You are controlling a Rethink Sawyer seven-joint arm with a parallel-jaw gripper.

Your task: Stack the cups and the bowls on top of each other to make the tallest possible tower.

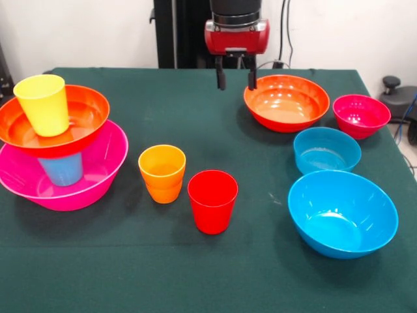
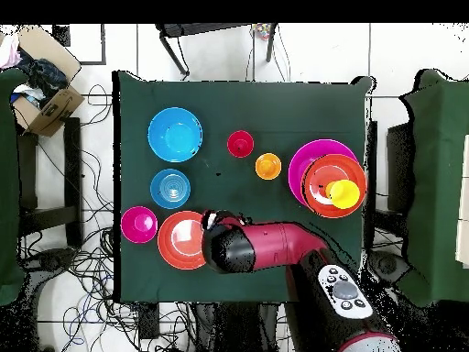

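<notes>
Gripper (image 1: pixel 234 81) spread open and empty, hovering beside the free orange-red bowl (image 1: pixel 287 101). Tower (image 1: pixel 55 140) sits well apart at the table edge: pink bowl, blue cup, orange-red bowl, yellow cup (image 1: pixel 43 103). Risk: the upper bowl balances on one cup, so an off-centre placement likely tips it.

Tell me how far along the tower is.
Done: the tower has four pieces, pink bowl, light blue cup inside it, orange-red bowl on that, yellow cup on top. In hand: nothing; the gripper hangs open and empty beside the second orange-red bowl. Left: that bowl, the magenta bowl, both blue bowls, the orange cup and red cup.
</notes>
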